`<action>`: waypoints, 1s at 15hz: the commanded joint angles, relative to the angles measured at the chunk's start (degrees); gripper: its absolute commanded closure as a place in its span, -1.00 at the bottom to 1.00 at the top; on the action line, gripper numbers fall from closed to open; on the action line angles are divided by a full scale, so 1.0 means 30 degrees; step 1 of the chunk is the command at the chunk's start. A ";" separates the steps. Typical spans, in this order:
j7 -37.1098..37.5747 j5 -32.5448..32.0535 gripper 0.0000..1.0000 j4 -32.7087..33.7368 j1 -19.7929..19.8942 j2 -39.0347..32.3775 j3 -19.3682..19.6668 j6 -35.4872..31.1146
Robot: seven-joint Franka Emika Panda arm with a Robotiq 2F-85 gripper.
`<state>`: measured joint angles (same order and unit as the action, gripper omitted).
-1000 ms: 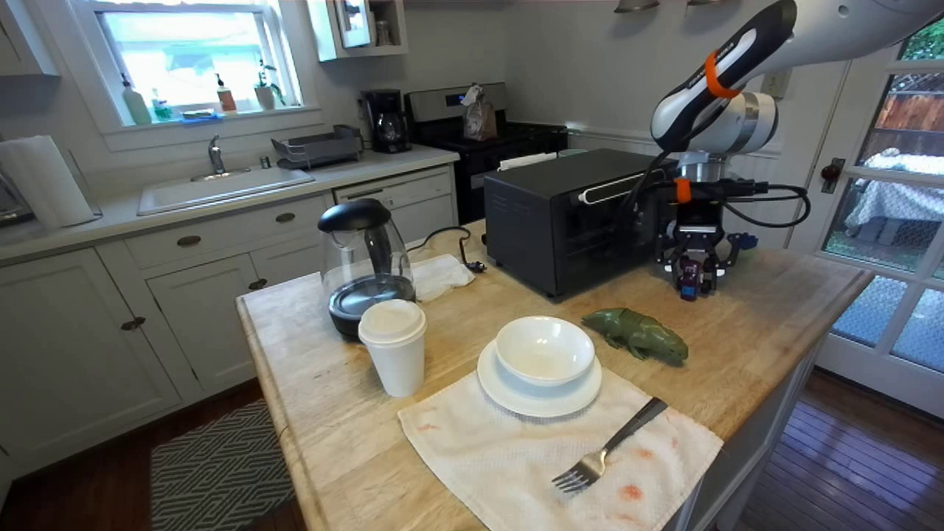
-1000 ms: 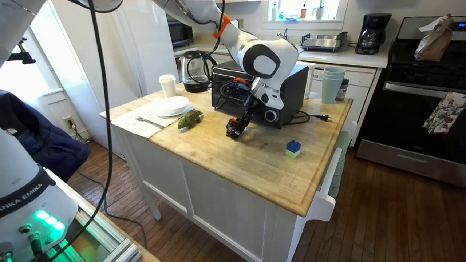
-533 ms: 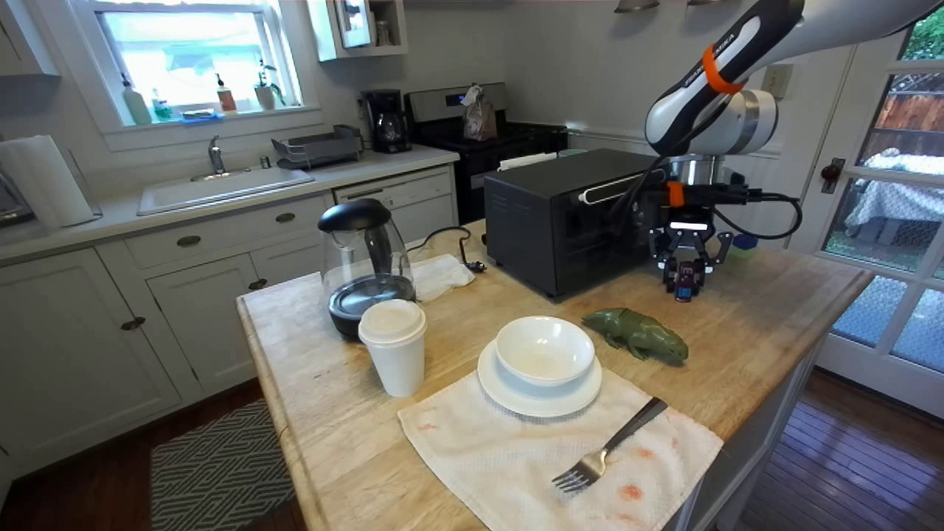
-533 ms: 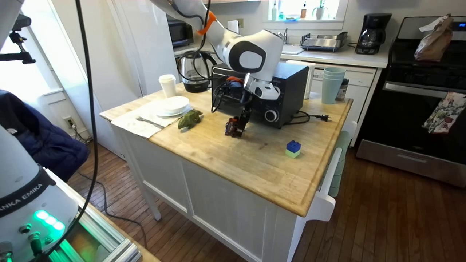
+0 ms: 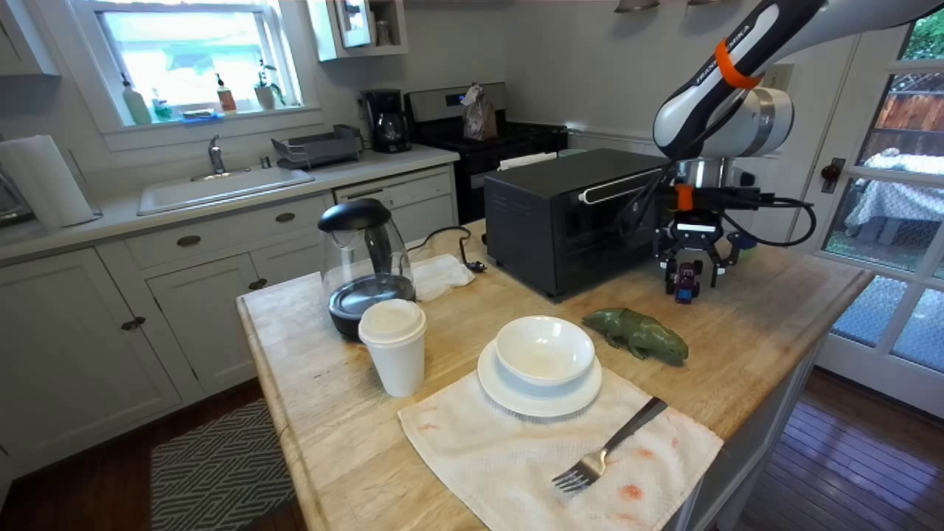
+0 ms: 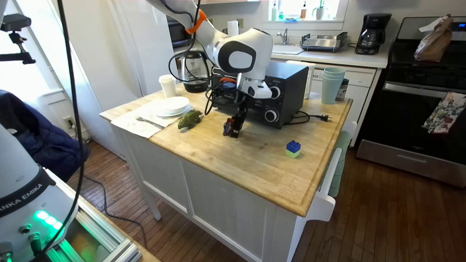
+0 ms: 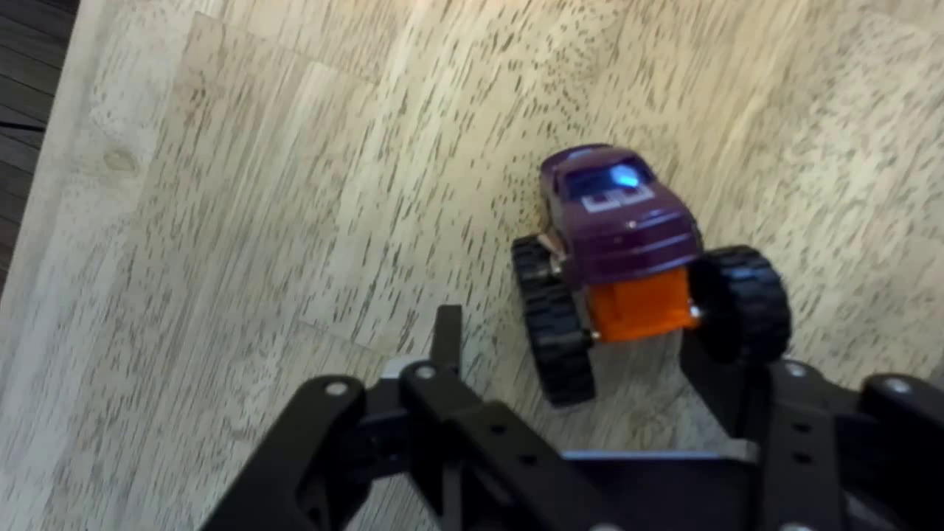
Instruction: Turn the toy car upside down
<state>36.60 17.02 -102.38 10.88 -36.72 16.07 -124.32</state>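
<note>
We have the counter [image 5: 335,424], with the oven [image 5: 521,230] on it. Then the cloth [image 5: 483,461], the kettle [image 5: 369,269], and the cup [image 5: 398,361] just beside the kettle. Plate [image 5: 542,404] overlaps the cloth, green figure [image 5: 636,335] near it, bowl [image 5: 546,346] on the plate, fork [image 5: 625,429] on the cloth. Jaws stand apart near the oven, car [image 7: 627,228] between the fingers [image 7: 447,335], top facing us in the wrist view. We see a gap beside one wheel [image 7: 559,335]; opposite it, we can't tell whether they touch.
</note>
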 commanded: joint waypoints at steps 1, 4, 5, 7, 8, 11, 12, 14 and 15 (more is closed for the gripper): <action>0.0344 -0.0454 -1.00 -0.0847 0.0004 0.0793 0.0137 -0.0204; 0.0094 -0.0364 -1.00 -0.0709 0.0186 0.0699 0.0037 0.0172; -0.0260 -0.0323 -1.00 -0.0563 0.0330 0.0563 -0.0100 0.0461; -0.0507 -0.0162 -1.00 -0.0234 0.0511 0.0275 -0.0234 0.1019; -0.0665 -0.0088 -1.00 -0.0195 0.0582 0.0264 -0.0288 0.1177; -0.1323 0.0140 -1.00 -0.0006 0.0873 0.0231 -0.0477 0.1675; -0.1514 0.0174 -1.00 0.0009 0.0942 0.0237 -0.0511 0.1850; -0.1345 0.0221 -1.00 0.0065 0.0980 0.0247 -0.0451 0.2495; -0.1027 0.0195 -1.00 -0.0003 0.0928 0.0341 -0.0365 0.2898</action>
<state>33.33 17.05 -103.04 12.62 -36.22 15.56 -119.11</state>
